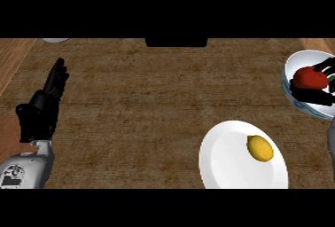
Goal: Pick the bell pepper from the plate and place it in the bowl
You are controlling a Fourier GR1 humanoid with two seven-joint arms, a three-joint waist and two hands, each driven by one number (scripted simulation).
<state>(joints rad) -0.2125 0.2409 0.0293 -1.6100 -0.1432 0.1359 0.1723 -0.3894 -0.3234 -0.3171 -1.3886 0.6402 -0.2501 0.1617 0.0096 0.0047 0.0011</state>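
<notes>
Head view: at the right edge, the right hand [319, 84] curls its fingers around the red bell pepper [309, 78] inside the bowl [294, 62]. Lower right, a white plate [226, 164] carries a lemon [259, 148]. At left, the left hand [43, 106] rests open, fingers straight, on the brown counter [170, 88].

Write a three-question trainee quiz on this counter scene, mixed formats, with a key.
1. True or false: the red bell pepper lies on the round white plate.
2. What stays on the plate? A) yellow lemon B) spoon C) cup
3. Fill in: the black right hand holds the pepper over the white ____, while the left hand rests open at the view's left.

Key: 1 false; 2 A; 3 bowl.
</notes>
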